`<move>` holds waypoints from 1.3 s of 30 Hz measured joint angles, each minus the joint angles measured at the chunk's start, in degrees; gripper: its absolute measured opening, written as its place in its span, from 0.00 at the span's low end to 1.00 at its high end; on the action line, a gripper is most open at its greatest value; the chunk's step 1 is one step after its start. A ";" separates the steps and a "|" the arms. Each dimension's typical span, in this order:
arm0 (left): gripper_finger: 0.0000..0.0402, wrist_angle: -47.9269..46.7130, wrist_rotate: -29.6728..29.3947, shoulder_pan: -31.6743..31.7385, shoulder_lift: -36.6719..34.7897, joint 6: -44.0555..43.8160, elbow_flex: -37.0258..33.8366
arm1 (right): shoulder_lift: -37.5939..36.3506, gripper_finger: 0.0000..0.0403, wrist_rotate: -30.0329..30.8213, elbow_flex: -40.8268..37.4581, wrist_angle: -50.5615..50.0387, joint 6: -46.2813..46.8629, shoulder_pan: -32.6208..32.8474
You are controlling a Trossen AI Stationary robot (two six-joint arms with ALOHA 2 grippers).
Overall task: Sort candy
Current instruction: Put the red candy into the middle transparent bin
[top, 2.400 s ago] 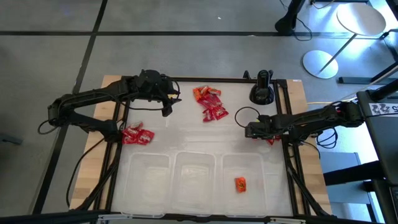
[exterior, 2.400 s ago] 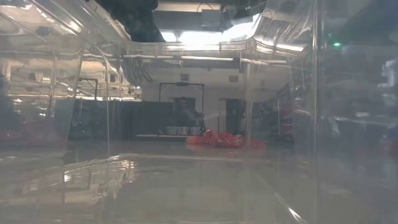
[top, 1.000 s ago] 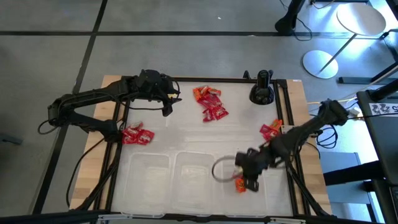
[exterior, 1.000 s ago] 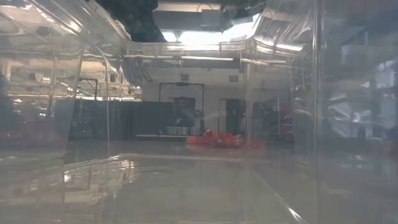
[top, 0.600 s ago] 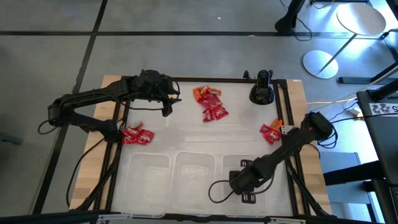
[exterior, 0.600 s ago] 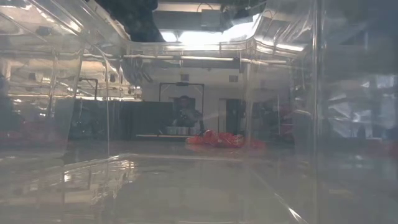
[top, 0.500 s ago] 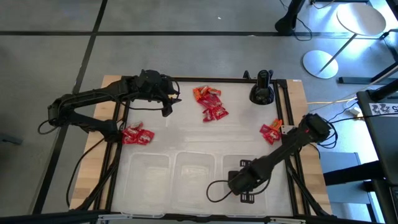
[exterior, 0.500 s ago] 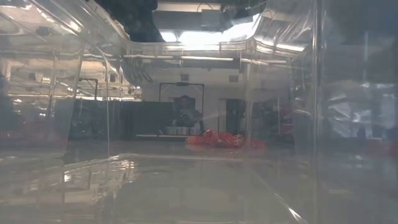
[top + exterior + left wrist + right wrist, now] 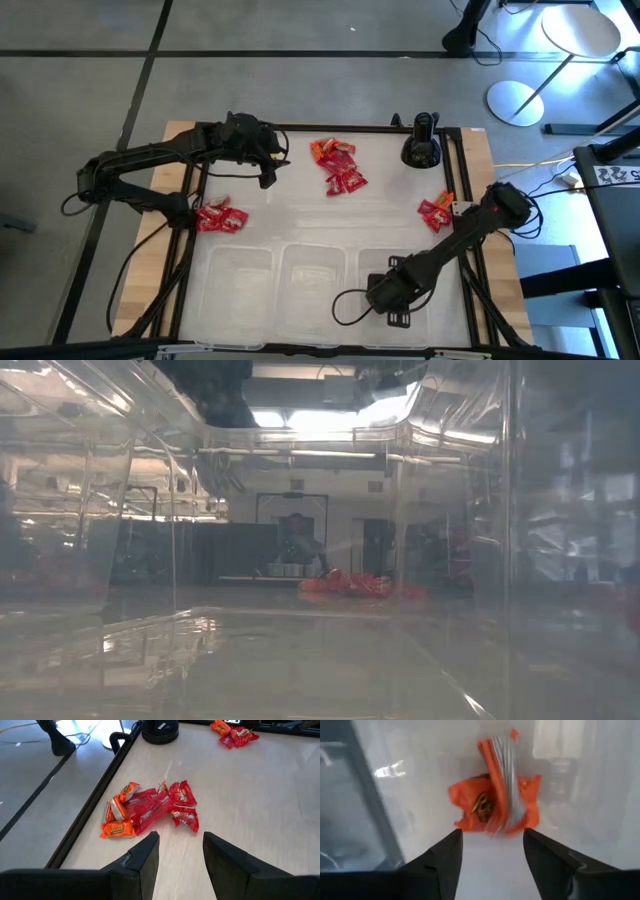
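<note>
Orange wrapped candy pieces (image 9: 495,800) lying on clear plastic floor of right-hand transparent bin (image 9: 425,262), just past spread fingers of right gripper (image 9: 397,318), nothing pinched, fingers apart on either side of the candy without touching. Left gripper (image 9: 271,172) hovering near far-left part of white tabletop (image 9: 300,210), fingers apart, empty, aimed at central pile of red and orange wrapped candy (image 9: 150,812). Second red packet cluster (image 9: 220,215) at left table edge; third red-orange cluster (image 9: 436,210) at right edge. Black round stand (image 9: 422,148) at far side.
</note>
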 joint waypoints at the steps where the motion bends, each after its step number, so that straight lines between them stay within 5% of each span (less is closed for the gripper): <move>1: 0.36 0.04 0.00 0.00 0.00 0.07 0.00 | -0.75 0.52 0.01 0.99 -1.27 -0.02 -0.20; 9: 0.36 0.82 0.00 0.00 0.00 0.15 0.00 | -11.20 0.46 3.44 6.54 -14.30 1.69 -3.83; 17: 0.36 1.42 0.01 0.00 0.00 -0.50 0.00 | -22.22 0.41 8.66 7.21 -22.27 15.10 -12.77; 26: 0.36 1.06 0.00 -0.01 0.00 -2.99 0.00 | -27.46 0.41 16.99 6.98 -37.30 18.75 -21.06; 39: 0.36 0.99 0.00 0.00 0.00 -7.55 0.00 | -41.31 0.41 11.87 -19.69 -29.01 18.03 -35.14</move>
